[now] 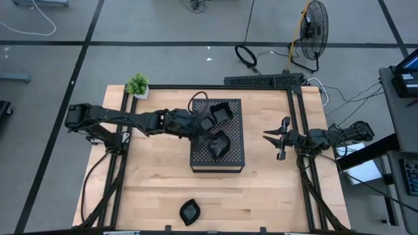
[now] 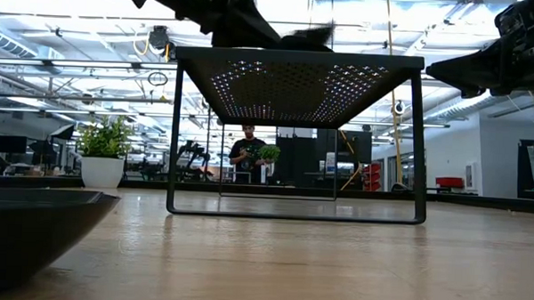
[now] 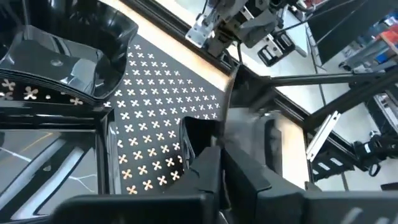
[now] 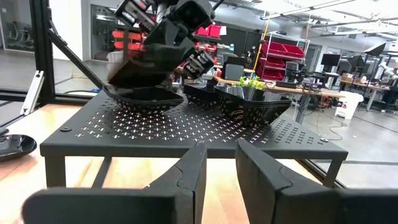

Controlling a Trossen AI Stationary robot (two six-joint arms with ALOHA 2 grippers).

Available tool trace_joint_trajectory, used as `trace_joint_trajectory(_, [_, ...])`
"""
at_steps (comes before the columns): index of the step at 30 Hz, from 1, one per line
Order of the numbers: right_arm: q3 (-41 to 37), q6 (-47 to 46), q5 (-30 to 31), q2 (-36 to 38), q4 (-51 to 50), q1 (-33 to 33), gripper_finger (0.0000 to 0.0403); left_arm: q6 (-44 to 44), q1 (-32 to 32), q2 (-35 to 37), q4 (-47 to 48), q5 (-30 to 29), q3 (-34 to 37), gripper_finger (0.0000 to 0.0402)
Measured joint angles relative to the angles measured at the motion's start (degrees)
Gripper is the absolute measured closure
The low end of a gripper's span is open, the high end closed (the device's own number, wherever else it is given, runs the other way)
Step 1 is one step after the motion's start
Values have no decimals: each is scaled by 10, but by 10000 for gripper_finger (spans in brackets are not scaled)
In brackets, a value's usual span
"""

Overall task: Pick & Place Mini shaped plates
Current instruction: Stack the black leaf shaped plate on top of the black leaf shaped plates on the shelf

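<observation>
Light wooden table (image 1: 157, 176) with a dark perforated stand (image 1: 232, 153) at its middle, raised on thin legs. Small potted plant (image 1: 138, 85) at the far left corner. Beyond the far edge, a floor fan (image 1: 314, 34) and cables on grey floor. Distant person (image 2: 246, 153), possibly holding greenery.

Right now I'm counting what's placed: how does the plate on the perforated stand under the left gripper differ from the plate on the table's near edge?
The plate under the left gripper sits raised on the perforated stand; the near-edge plate lies on the bare wood table. The left gripper is at the first; nothing is near the second. Both are small, glossy and black.
</observation>
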State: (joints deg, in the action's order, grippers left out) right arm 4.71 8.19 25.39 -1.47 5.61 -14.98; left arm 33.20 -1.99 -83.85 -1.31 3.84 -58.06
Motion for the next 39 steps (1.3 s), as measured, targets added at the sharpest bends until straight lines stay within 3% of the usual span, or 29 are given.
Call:
trace_joint_trajectory(6, [0, 0, 0, 0, 0, 0, 330, 8, 3, 0, 1, 12, 0, 306])
trace_joint_trajectory(12, [0, 0, 0, 0, 0, 0, 330, 36, 37, 9, 16, 128, 0, 238])
trace_joint_trajectory(15, [0, 0, 0, 0, 0, 0, 330, 70, 86, 20, 60, 145, 0, 224])
trace_joint_trajectory(18, [0, 0, 0, 0, 0, 0, 330, 96, 159, 22, 105, 105, 0, 221])
trace_joint_trajectory(23, [0, 0, 0, 0, 0, 0, 330, 151, 291, -13, 146, -97, 0, 220])
trace_joint_trajectory(26, [0, 0, 0, 0, 0, 0, 330, 201, 343, -60, 142, -154, 0, 220])
trace_joint_trajectory(31, [0, 0, 0, 0, 0, 0, 330, 312, 376, -153, 94, -124, 0, 220])
trace_joint_trajectory(35, [0, 0, 0, 0, 0, 0, 330, 348, 380, -201, 50, -89, 0, 220])
trace_joint_trajectory(39, [0, 0, 0, 0, 0, 0, 330, 368, 377, -220, 64, -80, 0, 220])
